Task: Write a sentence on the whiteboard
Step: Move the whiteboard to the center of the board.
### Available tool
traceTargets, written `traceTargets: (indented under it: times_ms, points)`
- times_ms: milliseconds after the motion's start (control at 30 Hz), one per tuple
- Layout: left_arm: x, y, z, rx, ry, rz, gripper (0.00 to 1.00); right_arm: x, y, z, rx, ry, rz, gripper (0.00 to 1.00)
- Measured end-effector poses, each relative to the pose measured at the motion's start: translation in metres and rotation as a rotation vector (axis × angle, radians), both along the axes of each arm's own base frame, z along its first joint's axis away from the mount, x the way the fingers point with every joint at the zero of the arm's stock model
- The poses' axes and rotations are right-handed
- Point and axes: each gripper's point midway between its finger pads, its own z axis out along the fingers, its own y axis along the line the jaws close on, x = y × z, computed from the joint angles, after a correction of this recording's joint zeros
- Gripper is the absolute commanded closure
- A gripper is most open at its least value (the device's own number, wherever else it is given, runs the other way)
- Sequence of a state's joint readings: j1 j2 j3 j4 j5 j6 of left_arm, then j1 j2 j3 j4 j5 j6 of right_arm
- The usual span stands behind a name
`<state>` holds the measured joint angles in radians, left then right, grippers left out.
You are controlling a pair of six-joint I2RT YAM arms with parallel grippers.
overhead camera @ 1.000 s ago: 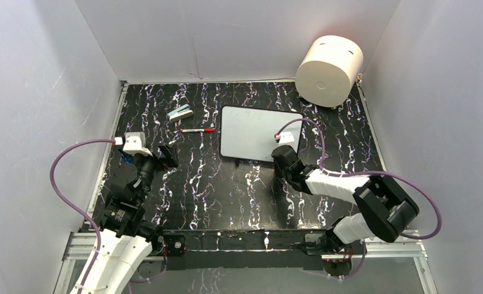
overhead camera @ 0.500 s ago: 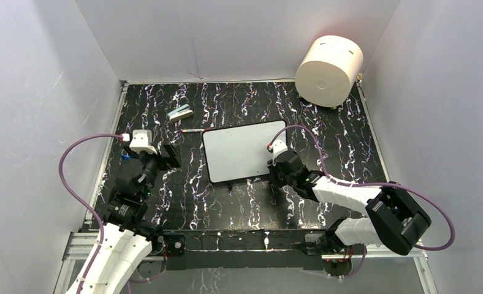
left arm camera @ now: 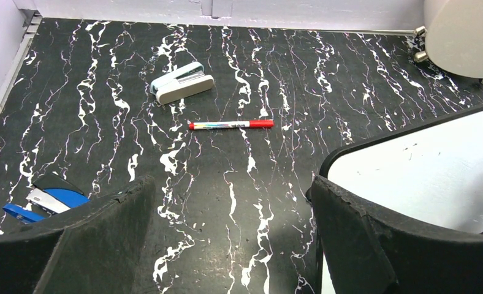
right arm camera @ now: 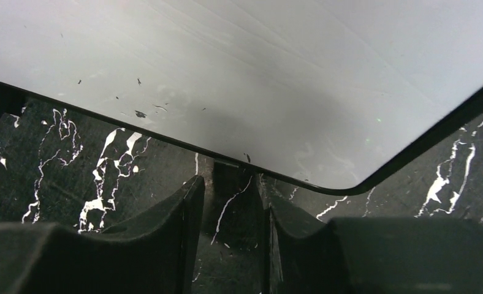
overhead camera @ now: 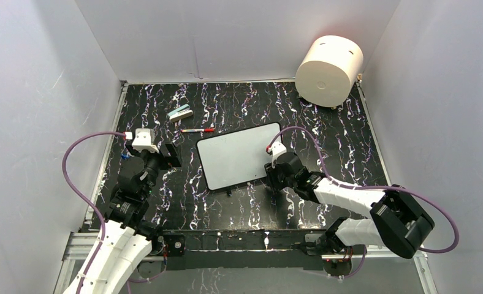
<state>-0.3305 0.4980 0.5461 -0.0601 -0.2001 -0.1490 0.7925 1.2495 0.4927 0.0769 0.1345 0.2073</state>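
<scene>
The whiteboard (overhead camera: 239, 156) has slid left, blank; left gripper (left arm camera: 230, 190) gapes, right gripper (right arm camera: 233, 196) barely parted.

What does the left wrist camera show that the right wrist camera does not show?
Only left wrist: a red marker pen, a pale blue and cream block, a blue and silver object and part of the cream cylinder. Only right wrist: a small black foot under the white, black-rimmed whiteboard. Both: that whiteboard, without writing, and the black white-veined table.
</scene>
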Motion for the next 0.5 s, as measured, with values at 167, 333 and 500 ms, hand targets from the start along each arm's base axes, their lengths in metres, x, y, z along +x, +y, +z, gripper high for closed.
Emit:
traceTargets:
  times_ms: [167, 333, 500]
  points:
    - [0.000, 0.000, -0.001, 0.001, 0.003, 0.000, 0.07, 0.002, -0.007, 0.004, -0.008, -0.014, -0.046, 0.52]
    - [0.000, 0.000, -0.001, 0.002, 0.004, 0.002, 0.07, 0.009, -0.015, 0.009, -0.014, -0.039, -0.116, 0.51]
    - [0.001, 0.001, -0.003, 0.004, 0.009, 0.005, 0.07, 0.008, -0.020, 0.007, -0.029, -0.034, -0.137, 0.41]
